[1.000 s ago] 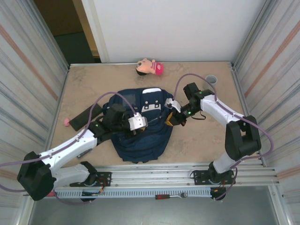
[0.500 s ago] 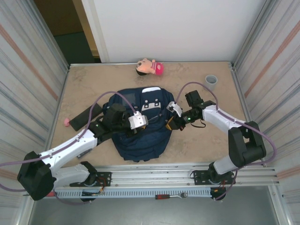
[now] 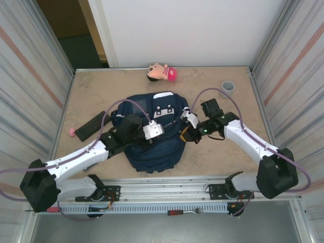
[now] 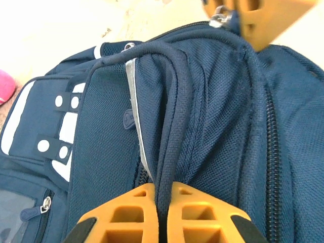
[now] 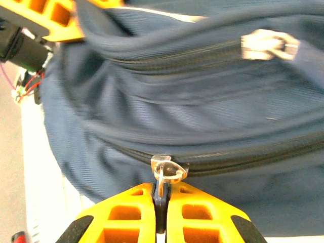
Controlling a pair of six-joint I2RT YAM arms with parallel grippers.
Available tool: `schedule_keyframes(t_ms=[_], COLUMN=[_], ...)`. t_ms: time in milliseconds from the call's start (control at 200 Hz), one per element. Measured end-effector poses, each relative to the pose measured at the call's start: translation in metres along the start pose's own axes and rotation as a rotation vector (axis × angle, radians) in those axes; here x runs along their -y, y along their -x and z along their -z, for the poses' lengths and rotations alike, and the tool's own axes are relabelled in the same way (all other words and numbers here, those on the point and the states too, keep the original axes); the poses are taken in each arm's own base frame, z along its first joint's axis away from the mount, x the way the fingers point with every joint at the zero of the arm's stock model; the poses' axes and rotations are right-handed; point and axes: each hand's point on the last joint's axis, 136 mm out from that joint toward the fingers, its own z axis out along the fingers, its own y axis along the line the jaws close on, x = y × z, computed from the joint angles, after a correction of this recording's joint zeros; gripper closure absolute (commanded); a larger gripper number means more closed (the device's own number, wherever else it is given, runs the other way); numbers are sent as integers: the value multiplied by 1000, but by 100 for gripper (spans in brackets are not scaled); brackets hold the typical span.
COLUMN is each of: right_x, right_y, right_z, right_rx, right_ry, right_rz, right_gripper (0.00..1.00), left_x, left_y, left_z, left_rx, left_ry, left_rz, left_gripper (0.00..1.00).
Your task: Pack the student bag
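Tension was what this step needed, as I judged it. The student bag (image 3: 152,152) lay flat in the middle of the table (image 3: 101,96), its white-patched front facing up, between your two arms. Your left gripper (image 4: 161,195) was clamped on a dark piped fabric edge near the bag's middle, the edge pinched tight between its orange jaws. Your right gripper (image 5: 160,195) was closed on a pale zip pull (image 5: 165,171) at the bag's right flank, with only the tab's end nipped. A second pull (image 5: 266,44) sat free on the zip line above it.

The work in hand looked like opening a compartment. To do it well, you needed the left arm to hold the edge up and a little away, so that the fabric around the teeth stayed taut. The right arm had to draw the pull along the line of the zip, not outward from the bag, since so shallow a hold could slip. At the curved corner, turning the wrist with the track would have spared the slider a jam. A plush doll lay well apart by the far wall
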Motion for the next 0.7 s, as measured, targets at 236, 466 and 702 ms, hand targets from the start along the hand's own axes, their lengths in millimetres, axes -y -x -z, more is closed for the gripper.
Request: schedule_keyframes(t_ms=[236,466,702], right_x=[-33,-24,-14], right_y=[3,-4,-4], right_z=[-13,-10,-3], right_rx=[-48,25,128], right_ry=[-18,-115,-147], right_rz=[16,-120,-230], right_gripper=[95,84,100], left_x=[-3,-1,-5], left_y=[3,8,13], left_z=[-13,-21,-22], left_rx=[-16,-1,20], left_ry=[25,30,49], left_rz=[67,97,108], left_gripper=[100,100,100])
